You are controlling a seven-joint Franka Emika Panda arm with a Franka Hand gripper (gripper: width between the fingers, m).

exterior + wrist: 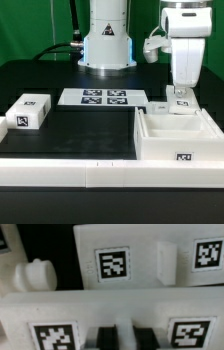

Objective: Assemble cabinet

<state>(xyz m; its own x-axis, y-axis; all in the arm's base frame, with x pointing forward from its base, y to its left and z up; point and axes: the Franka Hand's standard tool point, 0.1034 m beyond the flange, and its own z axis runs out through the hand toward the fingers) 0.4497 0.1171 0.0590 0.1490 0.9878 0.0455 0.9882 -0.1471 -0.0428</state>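
Standing at the exterior view's right: cabinet body, white, open-topped, tagged on its front. Gripper sits low at its rear wall, fingers nearly together, clamped on the thin white handle of a separate tagged panel. Small tagged block lies well apart at the exterior view's left. Marker board lies between them.

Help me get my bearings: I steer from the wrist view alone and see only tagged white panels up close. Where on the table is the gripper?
Observer: The gripper is down at the far side of the cabinet body, at the exterior view's right.
Operator: Any loose parts elsewhere?
Observer: One small white block lies apart, at the exterior view's left.
Operator: What lies between them?
Observer: The marker board, further back, in front of the arm's base.
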